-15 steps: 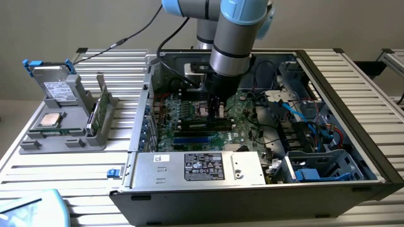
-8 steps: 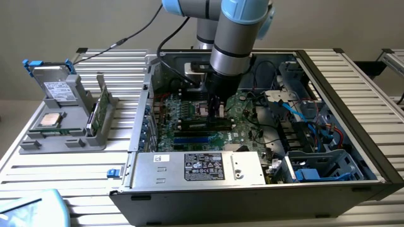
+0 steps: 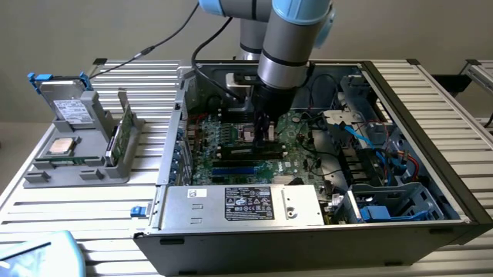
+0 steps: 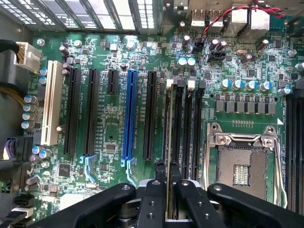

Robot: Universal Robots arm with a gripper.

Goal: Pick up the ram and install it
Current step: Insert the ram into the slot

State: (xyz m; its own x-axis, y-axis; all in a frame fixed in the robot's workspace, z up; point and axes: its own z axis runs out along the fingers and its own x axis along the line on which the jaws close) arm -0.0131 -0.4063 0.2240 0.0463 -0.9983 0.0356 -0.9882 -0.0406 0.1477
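Green motherboard (image 4: 109,118) covers the floor of the open computer case (image 3: 431,133). The arm reaches straight down into it, with its gripper (image 3: 266,131) low over the bank of black memory slots (image 4: 187,133) that run beside the bare processor socket (image 4: 242,166). In the wrist view the ram (image 4: 167,128) shows edge-on, a thin pale line running away from the gripper (image 4: 167,167) along the memory slot nearest the blue expansion slot (image 4: 128,114). The two dark fingers (image 4: 160,175) sit close on either side of it, so I take the gripper to be clamped on the ram by its flat faces. Held on edge and lengthwise with the slot, the stick has its contact edge facing down and lines up with the channel meant to take it. I can't make out whether that lower edge is touching the slot or hanging just above it. White latch tabs (image 4: 191,85) mark the far end of two slots. Over on the exterior view's left, well apart from the case, a grey holder (image 3: 77,173) sits on the slatted table (image 3: 69,213). It carries the silver drive (image 3: 73,107) propped up and the square processor chip (image 3: 62,145) lying flat, each apparently parked so it can be reached from above. A thin green board (image 3: 123,124) stands on edge there too. By my reading the pick-up is done and the work is at the seating of the ram.
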